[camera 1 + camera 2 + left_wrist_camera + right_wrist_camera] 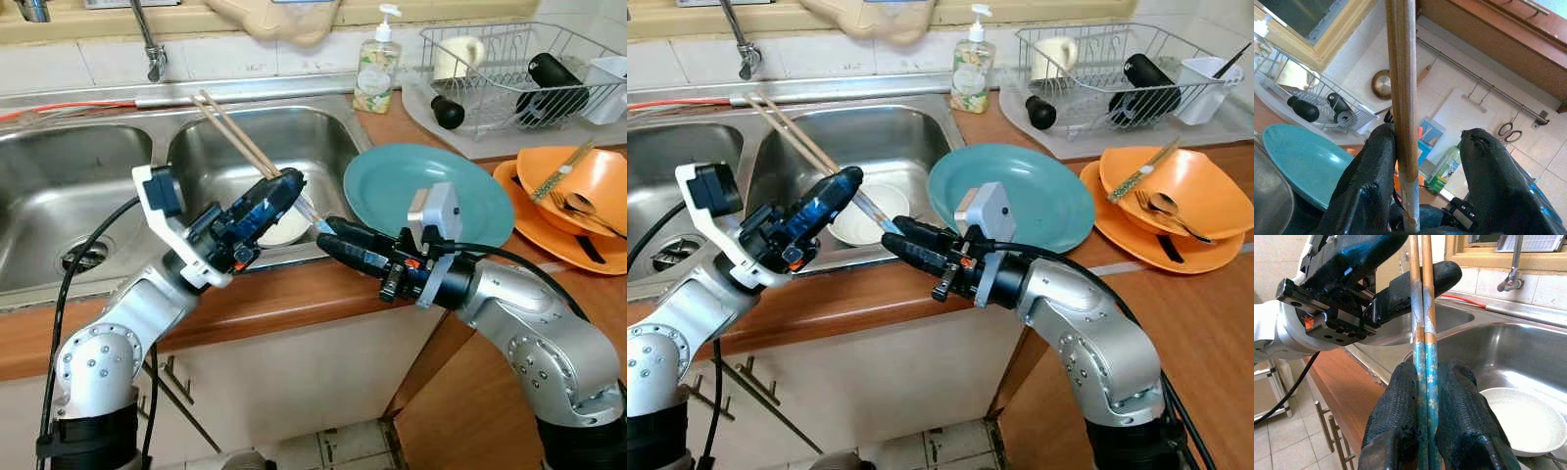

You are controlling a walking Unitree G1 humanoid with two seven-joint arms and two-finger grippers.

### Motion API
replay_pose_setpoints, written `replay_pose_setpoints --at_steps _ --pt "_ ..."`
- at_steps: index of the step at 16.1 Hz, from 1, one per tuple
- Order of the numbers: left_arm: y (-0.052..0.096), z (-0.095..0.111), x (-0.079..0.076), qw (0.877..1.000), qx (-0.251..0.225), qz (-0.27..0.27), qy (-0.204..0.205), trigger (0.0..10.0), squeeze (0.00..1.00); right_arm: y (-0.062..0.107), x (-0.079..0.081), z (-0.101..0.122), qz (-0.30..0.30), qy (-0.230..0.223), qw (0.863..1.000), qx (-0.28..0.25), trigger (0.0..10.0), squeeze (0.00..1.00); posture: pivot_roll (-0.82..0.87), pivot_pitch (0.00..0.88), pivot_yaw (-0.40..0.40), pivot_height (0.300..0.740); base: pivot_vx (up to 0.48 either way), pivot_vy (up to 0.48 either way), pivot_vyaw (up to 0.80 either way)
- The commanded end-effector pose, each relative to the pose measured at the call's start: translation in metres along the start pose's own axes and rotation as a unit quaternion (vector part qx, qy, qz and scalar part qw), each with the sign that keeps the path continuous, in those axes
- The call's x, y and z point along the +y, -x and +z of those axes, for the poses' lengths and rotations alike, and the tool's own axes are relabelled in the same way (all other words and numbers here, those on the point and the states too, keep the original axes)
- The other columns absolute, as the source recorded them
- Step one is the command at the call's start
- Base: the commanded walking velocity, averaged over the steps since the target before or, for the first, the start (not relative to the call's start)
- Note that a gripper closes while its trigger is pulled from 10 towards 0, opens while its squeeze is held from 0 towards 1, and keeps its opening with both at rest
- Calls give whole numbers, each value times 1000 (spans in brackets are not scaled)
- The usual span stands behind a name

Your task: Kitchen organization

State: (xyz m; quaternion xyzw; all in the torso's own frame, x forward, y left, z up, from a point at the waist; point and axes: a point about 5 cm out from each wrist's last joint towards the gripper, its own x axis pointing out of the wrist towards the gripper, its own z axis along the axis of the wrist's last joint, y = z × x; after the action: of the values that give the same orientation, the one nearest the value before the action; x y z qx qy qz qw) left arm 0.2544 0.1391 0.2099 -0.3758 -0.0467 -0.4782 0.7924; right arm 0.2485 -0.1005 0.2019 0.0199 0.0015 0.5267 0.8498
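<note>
Holding the pair of chopsticks (1423,347) by their blue flowered ends, your right gripper (1427,396) had its jaws closed tight on both sticks, out over the front edge of the right sink basin (294,132). The wooden ends slanted up and back toward the tap (149,44). Your left gripper (279,191) sat partway along the same sticks; its jaws stood apart, one finger (1376,166) touching the wood while the other stayed clear, so it wasn't clamping them. Below the sticks, a white bowl (1528,421) lay in the bottom of the right basin. Just right of the sink, a teal plate (431,191) leaned over the basin's rim onto the wooden surface (294,299). Further right you had an orange bowl stacked on an orange plate (1176,196), with a fork, a spoon and another pair of chopsticks on them. Behind, a soap bottle (377,69) stood by the wall, next to a wire dish rack (509,73) holding a cup, a dark bottle and a white tub.
</note>
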Motion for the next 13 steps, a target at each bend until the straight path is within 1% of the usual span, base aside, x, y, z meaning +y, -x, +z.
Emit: replay_pose_setpoints --at_steps 1,4,7,13 --pt "3 1 -3 1000 0 1 2 0 0 -4 -2 5 1 19 1000 -1 0 0 15 0 8 740 0 0 0" --pt "6 -1 -4 1000 -3 8 6 0 0 -7 -3 7 5 24 1000 -4 0 0 19 0 1 740 0 0 0" --pt "11 -3 -3 1000 4 23 3 0 0 -10 -3 8 6 28 1000 -8 0 0 18 0 6 740 0 0 0" --pt "12 -2 -2 1000 0 27 5 0 0 -11 -2 6 14 30 999 -8 0 0 21 0 9 740 0 0 0"
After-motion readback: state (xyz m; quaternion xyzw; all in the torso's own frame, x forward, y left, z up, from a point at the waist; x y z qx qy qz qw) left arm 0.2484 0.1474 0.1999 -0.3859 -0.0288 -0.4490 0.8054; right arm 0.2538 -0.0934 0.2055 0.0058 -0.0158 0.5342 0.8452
